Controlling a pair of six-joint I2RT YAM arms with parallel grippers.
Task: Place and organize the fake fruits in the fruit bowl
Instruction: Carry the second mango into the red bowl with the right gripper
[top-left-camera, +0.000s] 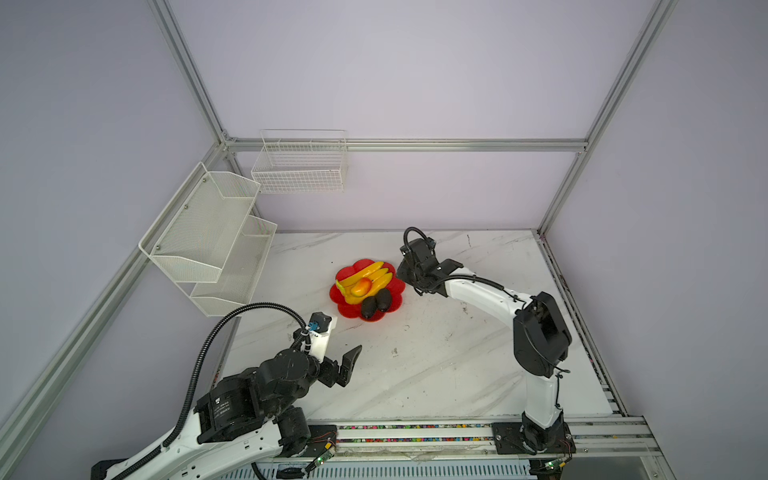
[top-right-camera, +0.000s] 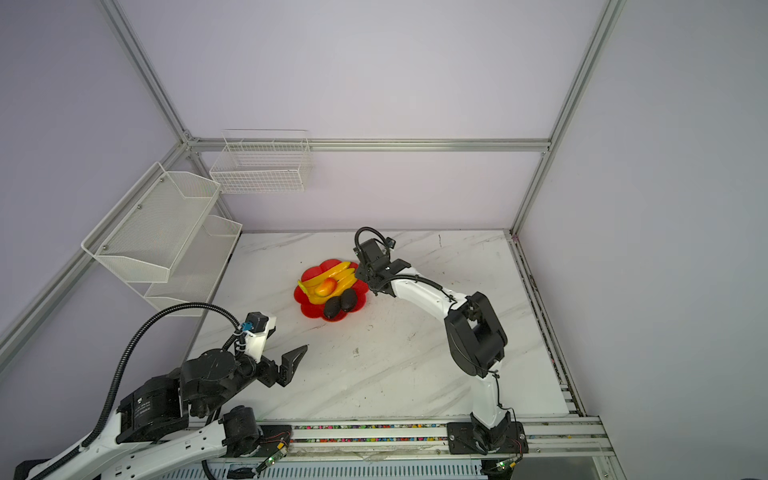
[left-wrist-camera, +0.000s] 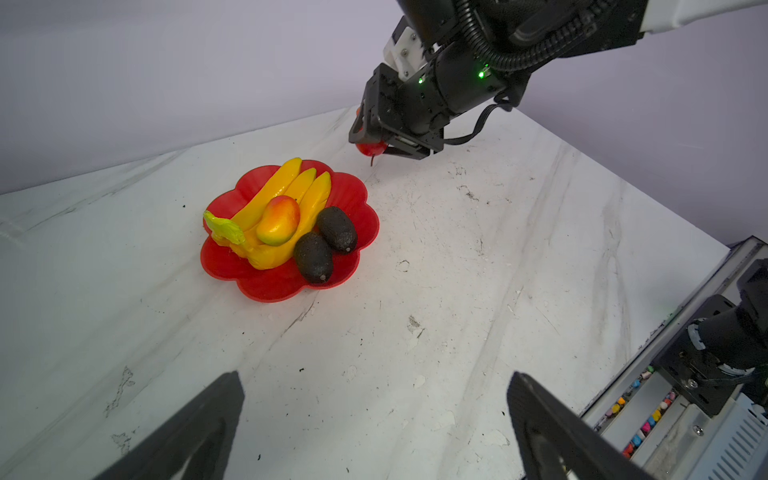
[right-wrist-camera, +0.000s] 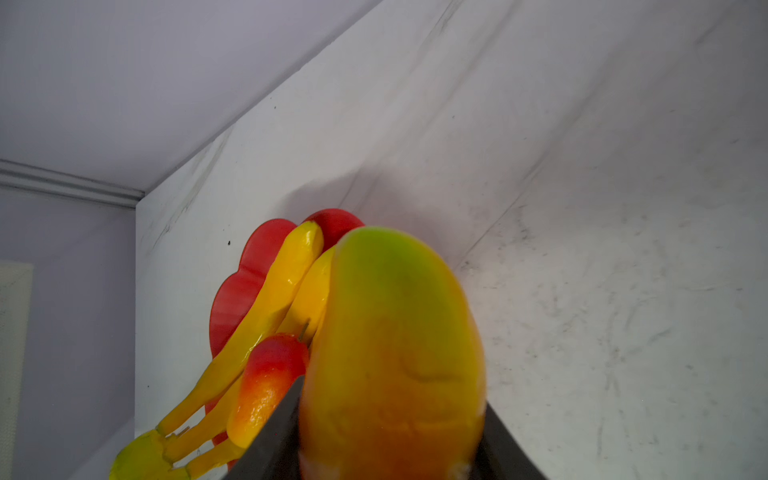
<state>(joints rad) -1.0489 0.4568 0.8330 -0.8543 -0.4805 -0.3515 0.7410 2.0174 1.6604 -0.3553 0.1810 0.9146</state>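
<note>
right gripper (right-wrist-camera: 392, 399) — clamped on mango (right-wrist-camera: 395, 324) (just beside fruit bowl (left-wrist-camera: 266, 293)) | left gripper (left-wrist-camera: 374, 376) — wide, empty

Pale lilac matte walls (top-left-camera: 415, 75) close in the left, back and right, braced by silver aluminium frame bars (top-left-camera: 407, 144). A white wire-grid basket (top-left-camera: 299, 170) hangs on the back wall, and a white two-tier mesh shelf (top-left-camera: 208, 232) on the left one. The white, grey-veined marble-look tabletop (top-left-camera: 436, 374) shows dark scuffs. The light is soft and even.
</note>
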